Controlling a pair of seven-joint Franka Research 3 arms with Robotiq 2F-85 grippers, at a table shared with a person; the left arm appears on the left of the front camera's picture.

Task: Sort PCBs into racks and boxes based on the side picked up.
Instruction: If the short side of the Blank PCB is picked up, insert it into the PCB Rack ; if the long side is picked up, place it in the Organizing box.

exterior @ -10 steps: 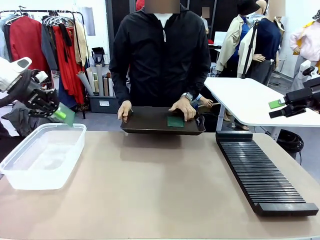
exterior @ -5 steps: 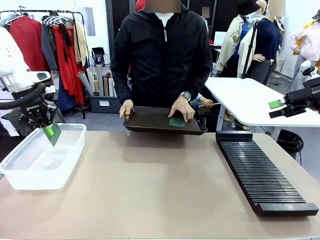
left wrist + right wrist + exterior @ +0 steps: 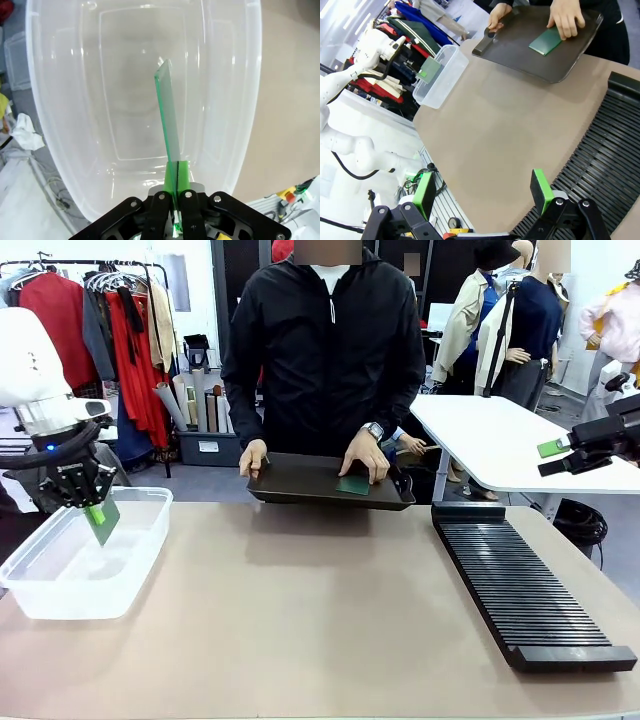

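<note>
My left gripper (image 3: 90, 502) is shut on a green PCB (image 3: 102, 521), which hangs edge-down in the opening of the clear box (image 3: 60, 585) at the table's left. From the left wrist the PCB (image 3: 169, 120) stands edge-on between the pads (image 3: 183, 170), above the box floor (image 3: 125, 90). A second PCB (image 3: 352, 484) lies in the black tray (image 3: 290, 480) that the person holds at the far edge, one hand (image 3: 367, 455) resting on it. The black slotted rack (image 3: 520, 580) lies on the right. My right gripper (image 3: 482, 192) is open and holds nothing, above the rack (image 3: 600, 150).
A white side table (image 3: 500, 440) stands behind the rack, and the right gripper (image 3: 556, 452) hovers in front of it. The brown tabletop (image 3: 300, 620) between box and rack is bare. Clothes racks stand far back on the left.
The left gripper swung down and left with the PCB, from above the box's far rim into its opening. The person shifted the tray slightly right.
</note>
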